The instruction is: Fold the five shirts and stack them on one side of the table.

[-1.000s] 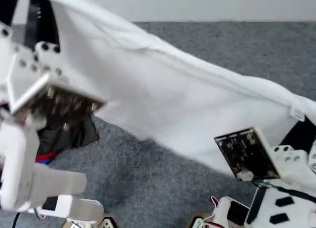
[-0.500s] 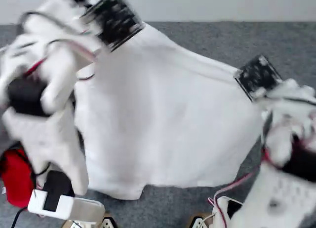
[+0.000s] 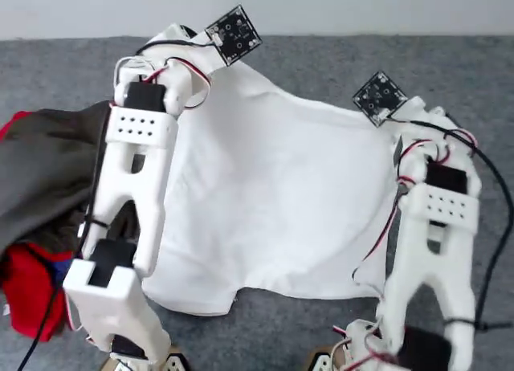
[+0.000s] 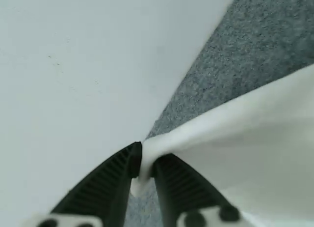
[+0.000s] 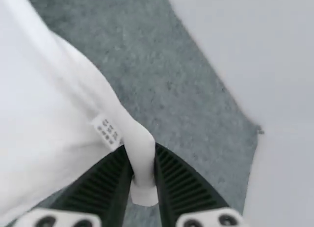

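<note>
- Fingers (image 4: pixel 115 180) of left gripper (image 4: pixel 142 163): clamped on white shirt (image 3: pixel 273 202) edge.
- Right gripper (image 5: pixel 143 168): fingers clamped on shirt hem beside tag (image 5: pixel 107 131).
- Shirt spread over grey surface (image 3: pixel 321 74), between both arms.

At high view's left edge you lose part of grey garment (image 3: pixel 40 170) and red garment (image 3: pixel 28 287). Side of white shirt (image 3: pixel 273 202) hidden under left arm (image 3: pixel 128 186). Print on label (image 5: pixel 107 131) too small to read.
</note>
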Tool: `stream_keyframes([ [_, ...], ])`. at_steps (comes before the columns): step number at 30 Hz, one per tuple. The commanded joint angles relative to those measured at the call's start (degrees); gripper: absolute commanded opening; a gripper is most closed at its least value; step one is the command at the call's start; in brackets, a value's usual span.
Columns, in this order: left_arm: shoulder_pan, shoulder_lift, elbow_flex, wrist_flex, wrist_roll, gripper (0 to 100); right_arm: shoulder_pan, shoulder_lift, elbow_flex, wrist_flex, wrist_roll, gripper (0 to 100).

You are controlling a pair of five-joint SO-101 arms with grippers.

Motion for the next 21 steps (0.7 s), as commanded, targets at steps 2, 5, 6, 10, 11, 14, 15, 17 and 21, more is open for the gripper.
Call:
stream_keyframes([
  [2,-0.35,2.2,-0.31,-8.44,-5.8,1,-0.4,5.93,-0.88,-15.6,0.53,0.9],
  [5,-0.7,3.43,-0.31,-11.78,-8.53,1,-0.48,9.71,-3.43,-21.41,0.35,0.9],
  [6,-0.79,3.6,-0.31,-12.66,-9.05,1,-0.57,10.86,-4.57,-22.81,0.26,0.9],
  [10,-2.46,3.87,-2.68,-12.75,-9.14,1,-1.71,14.99,-8.26,-26.15,0.26,0.9],
  [11,-2.73,3.87,-2.95,-12.75,-9.23,1,-1.98,15.87,-8.97,-26.15,0.26,0.9],
  [14,-3.52,3.43,-3.12,-11.87,-9.32,1,-3.03,17.98,-10.46,-25.89,0.26,0.9],
  [15,-3.52,2.9,-3.47,-10.2,-9.41,1,-3.12,18.51,-10.64,-25.8,0.26,0.9],
  [17,-3.43,0.62,-4.7,-4.22,-9.41,1,-4.0,19.21,-10.55,-25.63,0.26,0.9],
  [21,-2.37,-4.92,-5.23,11.08,-9.41,1,-5.41,18.95,-10.2,-20.7,0.26,0.9],
])
